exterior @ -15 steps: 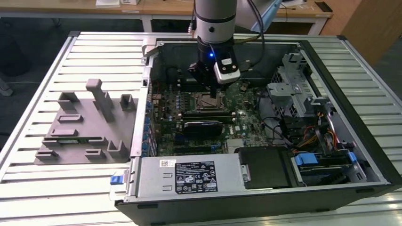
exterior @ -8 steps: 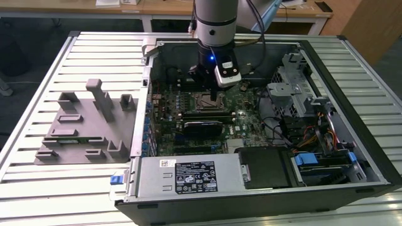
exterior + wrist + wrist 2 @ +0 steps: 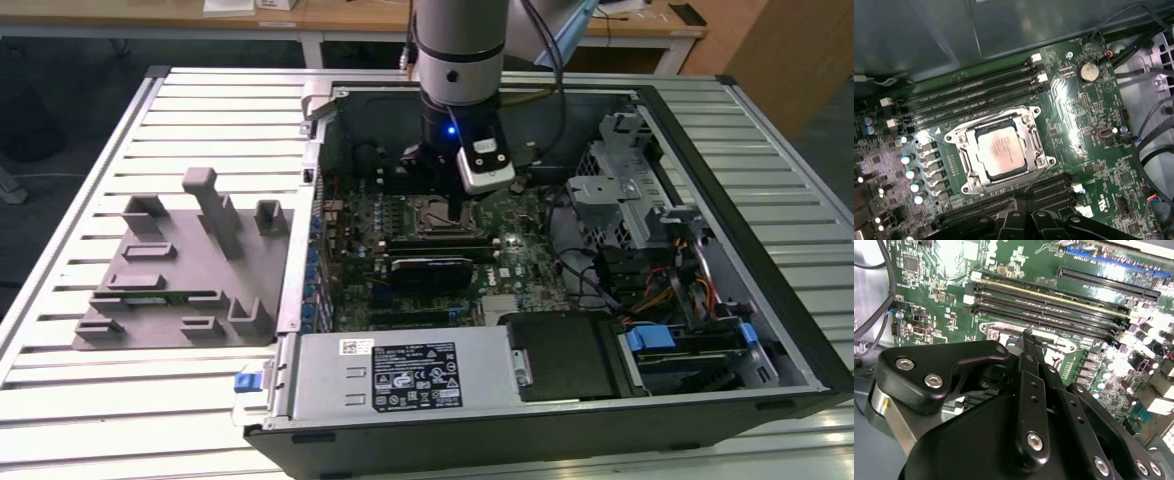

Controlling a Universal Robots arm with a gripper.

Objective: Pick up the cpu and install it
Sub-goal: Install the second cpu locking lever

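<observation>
Though gripper (image 3: 1026, 335) half-hidden, cpu (image 3: 1002, 150) socketed

cpu (image 3: 999, 149) sits flat in the motherboard socket (image 3: 1036, 150), silvery square top plate up, thin tan edge visible, framed by the metal socket bracket. Memory slots (image 3: 974, 97) run along 2 opposite sides of it.

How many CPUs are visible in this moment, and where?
1. The cpu lies inside the metal-framed socket on the motherboard in the first wrist view, below the arm's gripper. The grey fixture tray carries no chip that I can see.
</observation>
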